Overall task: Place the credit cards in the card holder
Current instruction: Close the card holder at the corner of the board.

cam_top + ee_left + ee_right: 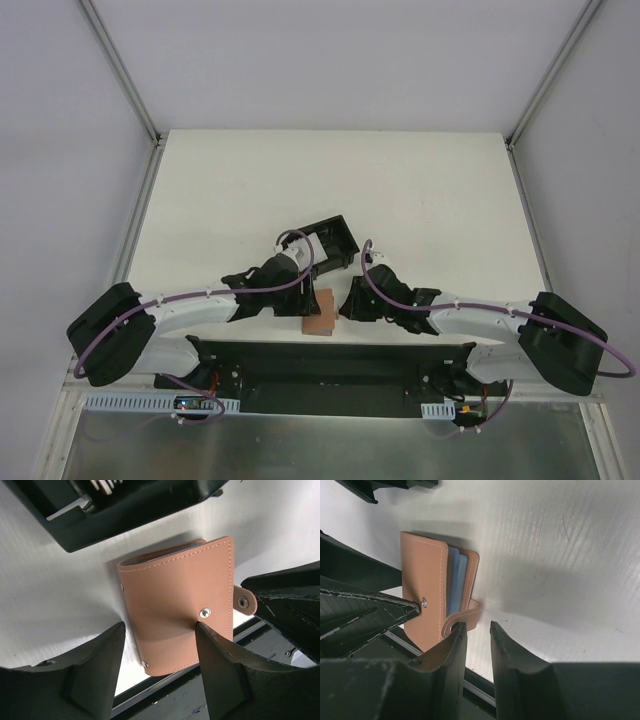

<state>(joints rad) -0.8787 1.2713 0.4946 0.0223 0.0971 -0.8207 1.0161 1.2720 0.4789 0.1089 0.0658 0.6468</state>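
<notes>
Your credit cards (456,580) already sit in the card holder (180,615), centre frame; strap (465,616) unfastened; left gripper (159,630), right gripper (477,626) both apart

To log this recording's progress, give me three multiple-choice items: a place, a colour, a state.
1. Where does the small tan leather-like folding card holder lie?
A. near edge of the white table, between the grippers
B. inside a black box
C. far edge
2. What colour are the thin flat cards inside it?
A. red
B. light blue
C. yellow
3. Its snap strap is:
A. fastened
B. undone
C. torn off
Answers: 1 A, the left gripper and right gripper flank it there; 2 B, blue edges show in the fold; 3 B, the strap hangs beside the bare stud.
</notes>
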